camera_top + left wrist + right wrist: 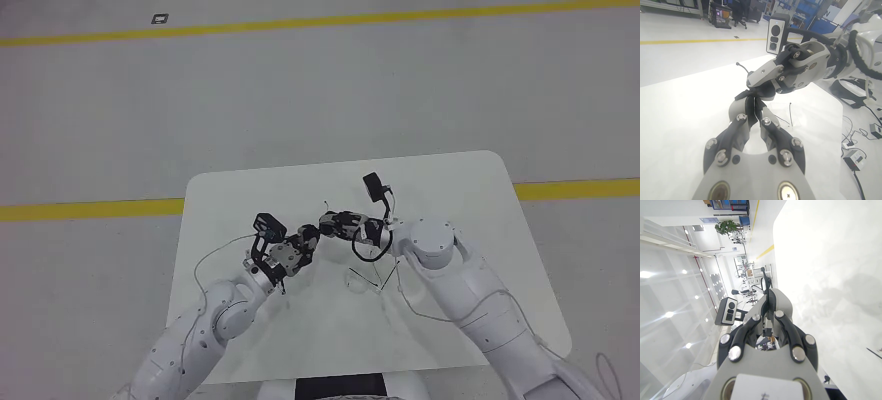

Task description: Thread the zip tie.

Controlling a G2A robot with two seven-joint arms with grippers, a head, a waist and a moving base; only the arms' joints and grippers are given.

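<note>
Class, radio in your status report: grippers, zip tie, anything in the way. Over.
Right gripper shut on zip tie, head sticking out. Left gripper shut, tip to tip with right. Spare zip tie lies apart on table.

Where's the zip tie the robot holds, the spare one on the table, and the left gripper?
zip tie [743, 68], left wrist view, strap below its head.
spare zip tie [791, 114], left wrist view, middle of its strap.
left gripper [754, 99], left wrist view, between its fingertips.

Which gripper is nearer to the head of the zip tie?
Right. The zip tie head sticks out just past the right gripper; the left gripper is farther, facing its tips.
</note>
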